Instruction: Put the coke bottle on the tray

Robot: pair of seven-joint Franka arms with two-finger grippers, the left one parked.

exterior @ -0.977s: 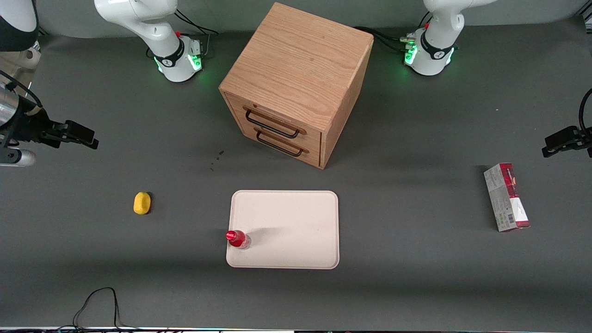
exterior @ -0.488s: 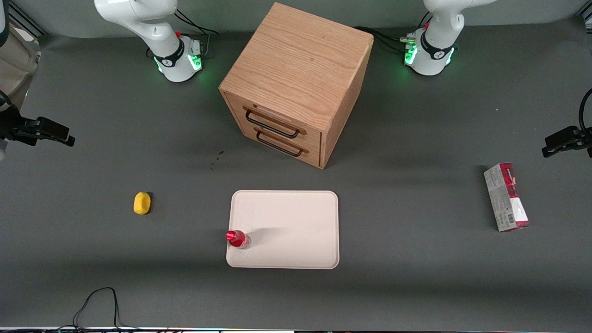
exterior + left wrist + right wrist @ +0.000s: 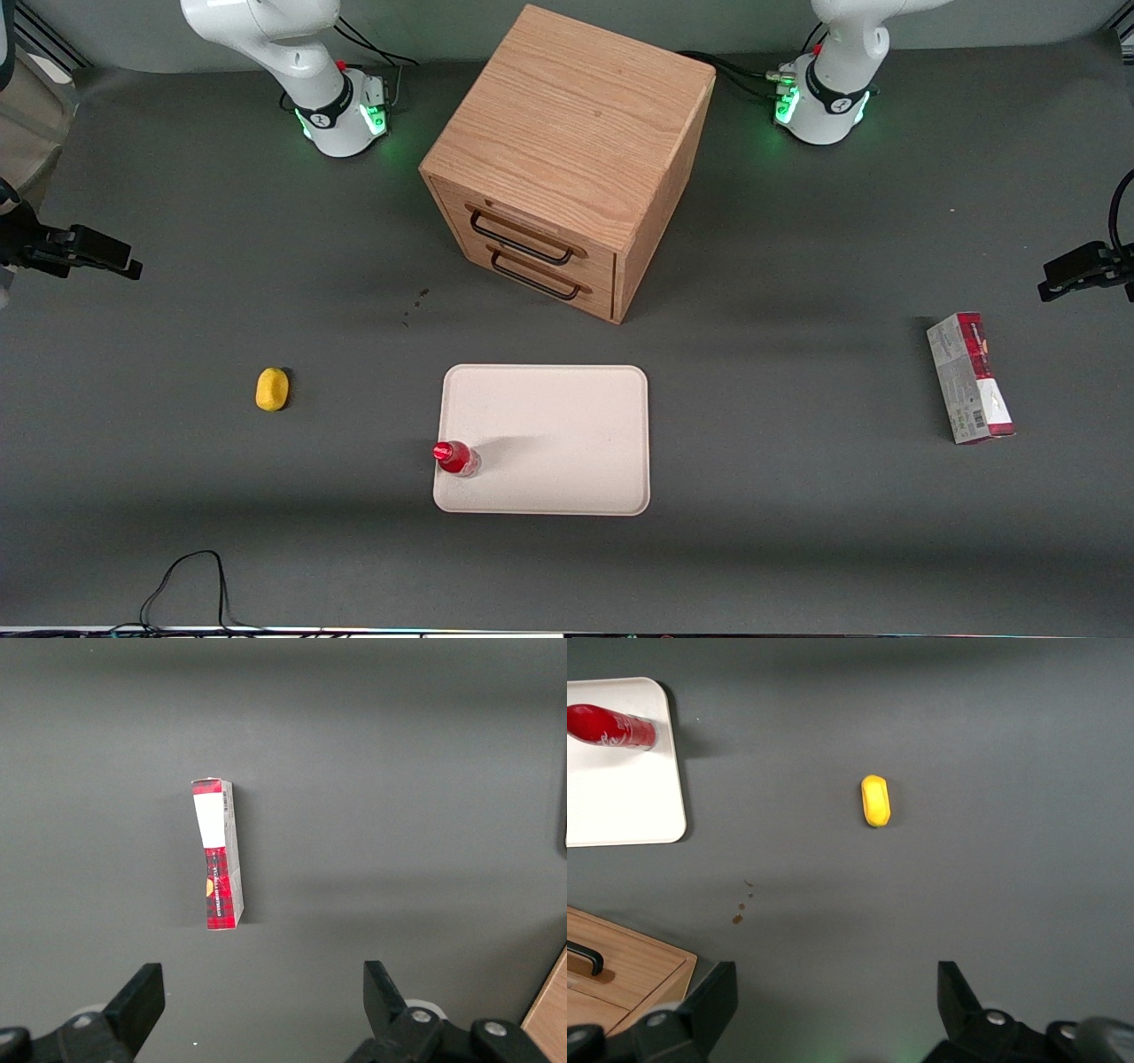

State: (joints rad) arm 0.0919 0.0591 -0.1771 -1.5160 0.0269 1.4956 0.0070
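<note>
Coke bottle (image 3: 456, 458) upright on tray (image 3: 567, 416) at its working-arm edge, white script on red label visible only from right wrist, gripper (image 3: 837, 1005) high above bench (image 3: 797, 549), jaws released, carton (image 3: 218, 855) print unreadable.

Landmark, tray (image 3: 567, 416): coke bottle (image 3: 455, 457) standing on its edge nearest the working arm's end; drawer cabinet (image 3: 567, 159) farther from camera; yellow lump (image 3: 272, 389) toward working arm's end; carton (image 3: 970, 377) toward parked arm's end; gripper (image 3: 837, 1005), fingers spread, above table near the lump.

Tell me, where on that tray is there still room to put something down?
Most of the tray is bare; only the coke bottle stands at its edge nearest the yellow lump. The gripper, open, hangs far off, toward the working arm's end.
</note>
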